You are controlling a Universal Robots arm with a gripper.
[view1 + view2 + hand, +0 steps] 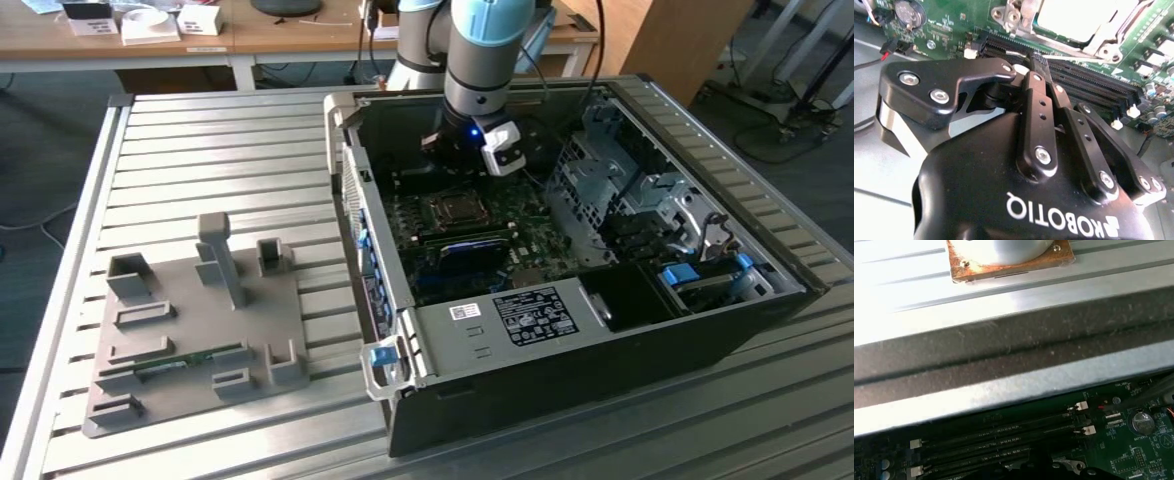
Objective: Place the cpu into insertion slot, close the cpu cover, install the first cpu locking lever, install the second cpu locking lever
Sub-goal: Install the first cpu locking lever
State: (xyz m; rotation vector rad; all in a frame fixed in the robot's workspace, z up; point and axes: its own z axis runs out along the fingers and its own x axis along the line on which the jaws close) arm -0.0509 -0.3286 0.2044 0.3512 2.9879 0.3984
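Observation:
My gripper [461, 155] hangs inside the open computer case [400, 400], over the green motherboard [527, 240] just behind the socket. In the second wrist view its black fingers [1035, 87] meet at the tips, shut with nothing between them, above the dark memory slots [1089, 82]. Beyond the tips lies the cpu [1069, 15], its bright silvery top showing in the socket. The cpu cover [1104, 37], a silver frame, lies flat around it. In the exterior view the socket [454, 208] sits a little in front of the gripper. I cannot make out how the locking levers stand.
The case's metal walls close in around the arm, with a drive cage [627, 200] on the exterior view's right. A grey fixture plate [200, 330] with upright holders lies on the slatted table on the exterior view's left. A coin battery [1141, 422] sits on the board near the memory slots [1004, 440].

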